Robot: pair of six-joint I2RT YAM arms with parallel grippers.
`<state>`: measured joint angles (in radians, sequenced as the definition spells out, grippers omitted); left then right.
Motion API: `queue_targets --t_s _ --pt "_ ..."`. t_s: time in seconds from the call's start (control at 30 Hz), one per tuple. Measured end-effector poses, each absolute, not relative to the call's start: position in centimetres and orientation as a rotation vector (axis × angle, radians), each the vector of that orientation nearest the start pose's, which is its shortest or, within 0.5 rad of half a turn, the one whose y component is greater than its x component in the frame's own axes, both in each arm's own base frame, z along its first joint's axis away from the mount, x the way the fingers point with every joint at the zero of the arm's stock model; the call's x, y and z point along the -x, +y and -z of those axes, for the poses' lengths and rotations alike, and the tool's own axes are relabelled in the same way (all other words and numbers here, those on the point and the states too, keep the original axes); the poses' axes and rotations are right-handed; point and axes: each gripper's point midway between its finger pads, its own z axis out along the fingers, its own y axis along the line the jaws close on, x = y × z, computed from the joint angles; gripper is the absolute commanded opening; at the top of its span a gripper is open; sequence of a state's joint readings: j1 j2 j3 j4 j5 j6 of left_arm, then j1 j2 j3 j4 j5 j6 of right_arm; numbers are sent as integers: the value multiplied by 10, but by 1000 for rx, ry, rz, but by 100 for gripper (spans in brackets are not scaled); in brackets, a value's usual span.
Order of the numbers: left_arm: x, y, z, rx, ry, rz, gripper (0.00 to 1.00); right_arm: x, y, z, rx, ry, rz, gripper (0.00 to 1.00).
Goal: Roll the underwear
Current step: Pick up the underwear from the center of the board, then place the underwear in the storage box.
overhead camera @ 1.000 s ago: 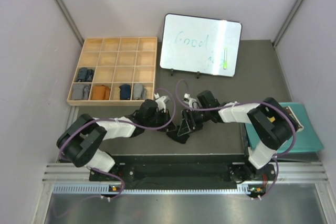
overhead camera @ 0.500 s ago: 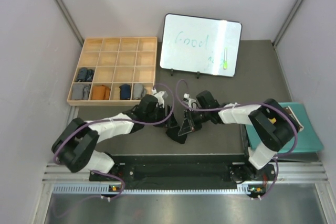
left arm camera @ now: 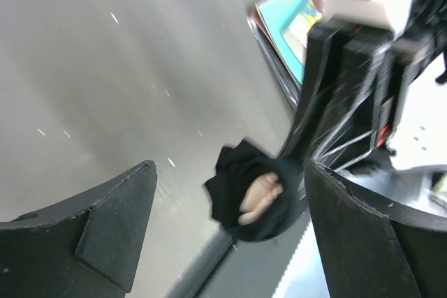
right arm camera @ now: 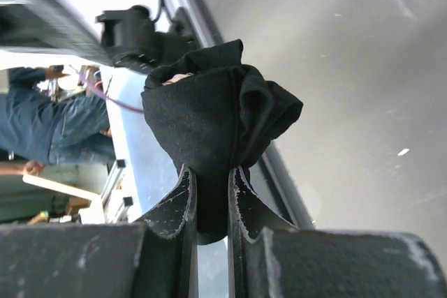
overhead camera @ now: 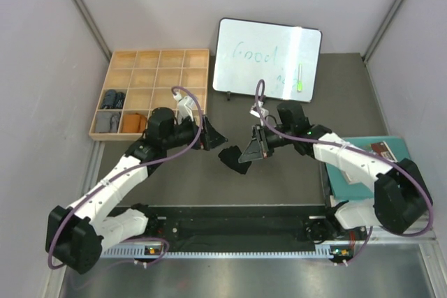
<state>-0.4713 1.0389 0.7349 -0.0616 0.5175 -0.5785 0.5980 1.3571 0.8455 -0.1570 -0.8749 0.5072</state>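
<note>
Over the middle of the surface point(overhead camera: 279, 183), the black briefs point(right arm camera: 220, 127) hang bunched, seemingly clear of it, soft, light and floppy, best held through thick folds as the nearly closed right jaws pinch them, left jaws wide, empty.

1. My left arm reaches up from the lower left toward centre frame — the left gripper point(overhead camera: 209, 134) has its jaws spread wide, holding nothing.
2. My right arm stretches in from the lower right — the right gripper point(overhead camera: 253, 150) is pinched tight on the black underwear point(right arm camera: 209, 116).
</note>
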Motion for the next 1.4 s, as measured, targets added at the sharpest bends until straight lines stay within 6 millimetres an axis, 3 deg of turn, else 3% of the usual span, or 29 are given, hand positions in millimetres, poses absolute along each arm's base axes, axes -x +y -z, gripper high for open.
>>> queue_targets --t_s 0.17,0.8,1.0,1.07,1.17,1.3,1.4 --pt "-226 -244 -208 -265 2119 1286 92 -171 298 -188 681 2289 -1568 0" --pt "-190 -257 -208 -316 2187 1560 93 -157 292 -198 709 2284 -1602 0" --pt "-197 -250 -205 -260 2196 1462 98 -167 291 -192 652 2321 -1522 0" --pt "-210 -237 -205 -161 2202 1321 99 -181 292 -193 609 2334 -1451 0" --pt "-238 -204 -221 18 2150 1063 99 -215 303 -205 552 2309 -1350 0" --pt "-267 -158 -254 160 2039 818 99 -274 334 -222 534 2265 -1210 0" --pt "-277 -136 -264 201 2006 708 99 -323 367 -221 555 2231 -1122 0"
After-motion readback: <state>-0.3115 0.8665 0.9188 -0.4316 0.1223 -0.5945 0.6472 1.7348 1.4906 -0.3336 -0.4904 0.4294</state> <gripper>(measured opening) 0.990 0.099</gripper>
